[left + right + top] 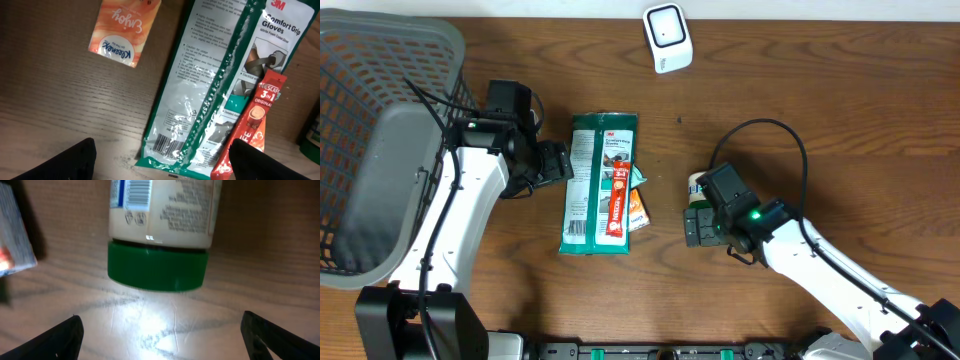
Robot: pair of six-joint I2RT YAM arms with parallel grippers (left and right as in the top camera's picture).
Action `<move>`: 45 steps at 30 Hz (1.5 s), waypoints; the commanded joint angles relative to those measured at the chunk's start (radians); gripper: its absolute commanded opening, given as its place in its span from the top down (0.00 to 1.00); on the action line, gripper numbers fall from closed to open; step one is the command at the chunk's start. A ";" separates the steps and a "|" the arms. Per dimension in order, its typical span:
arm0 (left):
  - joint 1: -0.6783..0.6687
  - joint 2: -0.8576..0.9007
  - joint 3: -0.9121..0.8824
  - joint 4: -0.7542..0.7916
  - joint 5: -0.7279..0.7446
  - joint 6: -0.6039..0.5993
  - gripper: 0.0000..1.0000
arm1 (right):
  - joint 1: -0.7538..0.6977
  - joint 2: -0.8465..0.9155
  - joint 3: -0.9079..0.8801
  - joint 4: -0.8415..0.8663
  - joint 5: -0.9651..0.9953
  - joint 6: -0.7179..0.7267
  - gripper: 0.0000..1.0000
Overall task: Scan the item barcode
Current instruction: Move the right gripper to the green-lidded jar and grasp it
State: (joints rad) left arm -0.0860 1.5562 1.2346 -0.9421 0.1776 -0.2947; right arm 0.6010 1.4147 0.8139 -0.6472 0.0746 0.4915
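Dark brown wood-grain worktop (pixel 840 110), flat and matt. From the left: grey plastic lattice basket (pixel 420 30). Left gripper (pixel 560 160), jaws spread and empty. Flat, glossy green-and-white glove packet (pixel 588 185), with a slim red coffee sachet (pixel 619 200) lying on it and a soft orange tissue pack (pixel 122 30) near it. Small white rounded scanner (pixel 667 38) at the far edge. Right of centre, a cream cylindrical bottle (pixel 160 215) with a round green cap (pixel 157 270). It sits just ahead of the right gripper (pixel 161 322), whose jaws are spread and clear of it. The cap end faces the jaws and the long axis runs away from them.
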 commanded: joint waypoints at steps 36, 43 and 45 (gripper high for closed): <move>0.000 0.008 0.000 -0.005 -0.003 -0.002 0.14 | 0.023 0.167 -0.010 0.172 0.093 0.092 0.24; 0.000 0.008 0.000 -0.005 -0.003 -0.002 0.14 | 0.023 0.170 -0.010 0.176 0.092 0.092 0.25; 0.000 0.008 0.000 -0.005 -0.003 -0.002 0.14 | 0.023 0.157 -0.010 0.176 0.093 0.091 0.27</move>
State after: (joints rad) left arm -0.0860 1.5562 1.2346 -0.9421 0.1780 -0.2947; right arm 0.6178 1.5833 0.8085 -0.4736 0.1516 0.5716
